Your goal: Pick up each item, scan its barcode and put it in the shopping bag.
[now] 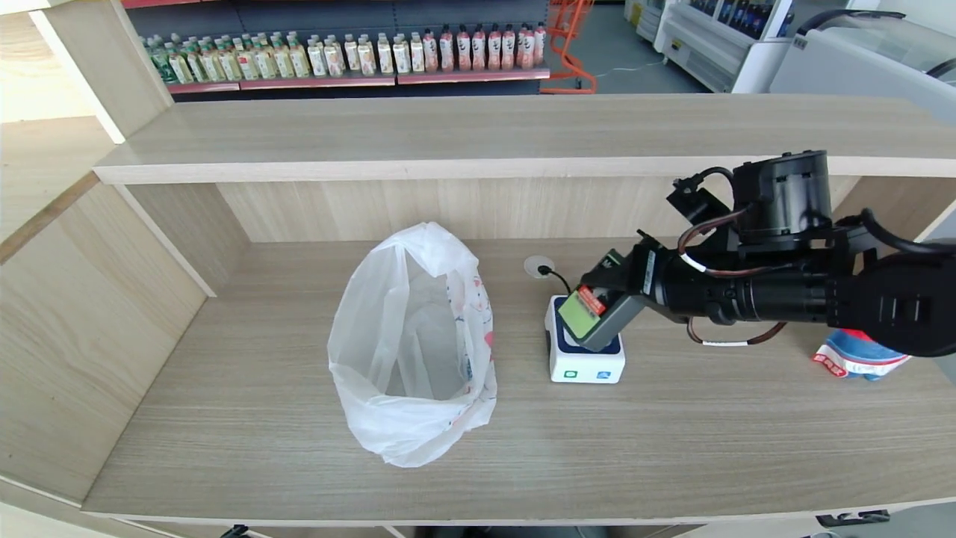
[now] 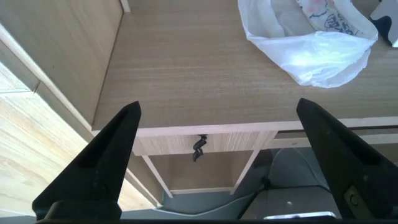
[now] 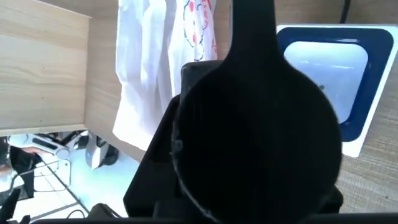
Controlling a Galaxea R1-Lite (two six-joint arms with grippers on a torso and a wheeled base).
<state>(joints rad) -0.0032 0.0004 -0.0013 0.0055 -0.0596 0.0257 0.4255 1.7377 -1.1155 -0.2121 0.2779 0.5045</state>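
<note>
We see our left hand (image 2: 219,112) spread wide above the front edge of the surface (image 1: 672,448). The white shopping bag (image 1: 414,351) stands open left of centre. Our right hand (image 1: 597,302) grips a green packet (image 1: 577,314) just over the white scanner (image 1: 586,365), and a blue-and-red packet (image 1: 859,359) lies at far right.

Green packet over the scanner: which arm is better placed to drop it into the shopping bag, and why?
Right. The right gripper holds the green packet above the scanner, beside the open shopping bag. The left gripper hangs empty, jaws open, beyond the near edge of the counter.
</note>
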